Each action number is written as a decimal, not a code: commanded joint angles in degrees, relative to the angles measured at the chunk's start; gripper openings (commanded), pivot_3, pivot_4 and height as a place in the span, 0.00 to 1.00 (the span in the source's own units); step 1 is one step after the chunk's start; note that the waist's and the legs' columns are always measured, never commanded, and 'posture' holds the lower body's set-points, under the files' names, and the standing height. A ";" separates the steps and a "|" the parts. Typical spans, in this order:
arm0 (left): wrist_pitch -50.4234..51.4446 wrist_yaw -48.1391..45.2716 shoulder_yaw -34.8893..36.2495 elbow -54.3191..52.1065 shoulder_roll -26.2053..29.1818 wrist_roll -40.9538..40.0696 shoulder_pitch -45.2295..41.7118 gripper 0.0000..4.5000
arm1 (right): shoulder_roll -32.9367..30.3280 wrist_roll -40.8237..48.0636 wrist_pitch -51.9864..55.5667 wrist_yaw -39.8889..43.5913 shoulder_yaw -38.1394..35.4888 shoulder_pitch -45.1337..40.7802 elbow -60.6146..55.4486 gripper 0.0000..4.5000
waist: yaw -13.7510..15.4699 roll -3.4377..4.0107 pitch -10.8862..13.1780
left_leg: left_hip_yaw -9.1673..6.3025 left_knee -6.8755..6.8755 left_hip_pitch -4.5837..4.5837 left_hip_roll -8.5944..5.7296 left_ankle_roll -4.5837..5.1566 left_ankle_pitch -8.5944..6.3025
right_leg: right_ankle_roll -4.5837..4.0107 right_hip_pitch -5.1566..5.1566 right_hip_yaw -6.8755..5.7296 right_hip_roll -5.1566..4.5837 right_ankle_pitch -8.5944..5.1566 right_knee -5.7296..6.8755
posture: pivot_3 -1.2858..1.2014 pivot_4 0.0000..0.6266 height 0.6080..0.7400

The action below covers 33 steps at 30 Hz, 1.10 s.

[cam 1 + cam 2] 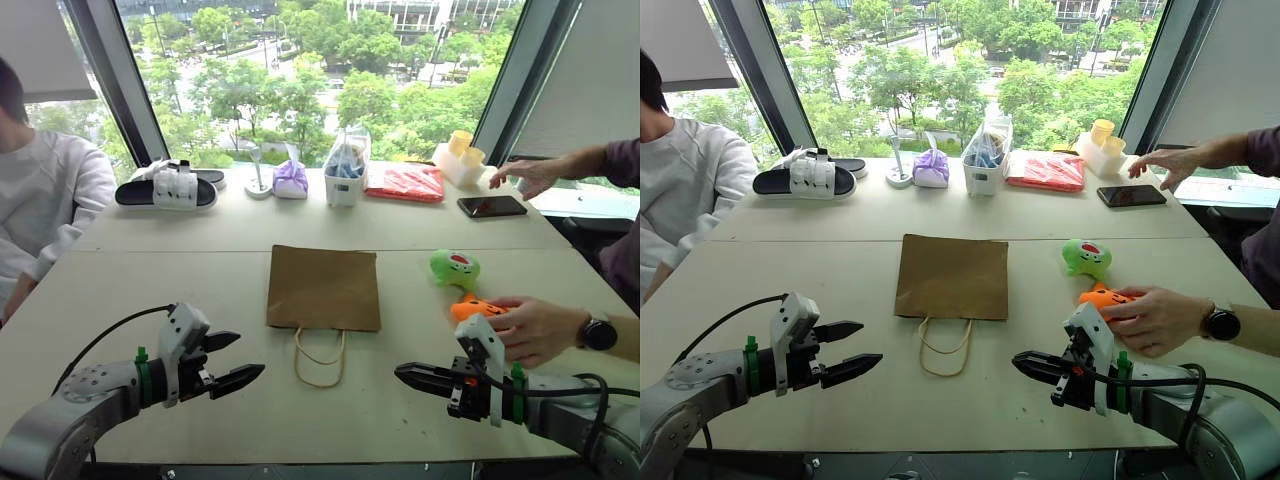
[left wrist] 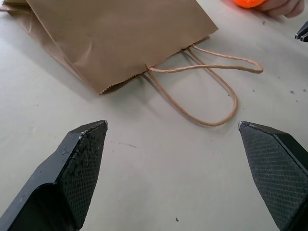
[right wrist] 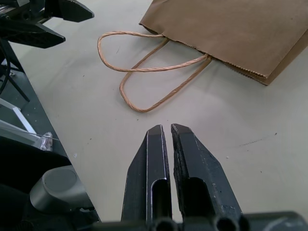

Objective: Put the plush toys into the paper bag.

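**Soft toys, flat bag: how we expect them to handle**

We judge the two plush toys to be light, soft and squashy, unlikely to slip or break; a pinch across the fat middle of each body should hold. The round bright green plush toy with its white-and-red face patch (image 1: 455,268) sits on the pale bench (image 1: 150,290) at about two o'clock from the bag. The orange plush toy with dark face marks (image 1: 474,307) lies just beside it, towards us, and a person's hand wearing a dark wristwatch (image 1: 532,330) rests on it, so we would wait for that hand to clear.

The plain brown kraft paper bag (image 1: 323,288) lies flat at the middle of the bench, mouth towards us, its two tan twisted-cord loop handles (image 1: 320,358) trailing at six o'clock. It looks thin, light and creasable; we reckon it must be opened by a handle or the mouth's upper edge before anything goes in.

Our left pincer (image 1: 232,362) hovers at seven o'clock from the bag, spread wide and empty. Our right pincer (image 1: 409,376) hovers at five o'clock, fingers pressed together, holding nothing
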 commanded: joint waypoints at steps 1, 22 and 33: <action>0.17 0.01 1.90 -2.28 0.17 -1.70 -0.23 1.00 | -0.70 0.27 -0.08 0.46 0.05 -0.32 -1.08 0.05 | -0.01 0.00 0.00 | 0.00 0.00 0.00 0.00 0.00 0.00 | 0.00 0.00 0.00 0.00 0.00 0.00 | 0.52 0.24 1.00; -35.35 -23.86 -23.57 21.96 3.69 25.47 -28.05 1.00 | -0.80 -2.75 0.13 0.15 5.54 -5.17 -0.02 0.05 | -0.06 0.00 0.00 | 0.13 -0.02 -0.04 -0.07 0.00 0.00 | -0.06 -0.06 0.00 0.01 0.03 -0.06 | 0.52 0.24 1.00; -50.73 -28.44 -31.78 41.94 -13.21 32.26 -39.06 0.94 | 3.13 -2.46 0.11 -6.31 4.28 0.77 -4.72 0.04 | 0.03 -0.05 0.01 | 0.00 0.04 -0.05 -0.12 0.01 0.01 | 0.21 0.02 -0.05 0.01 0.17 -0.01 | 0.52 0.24 1.00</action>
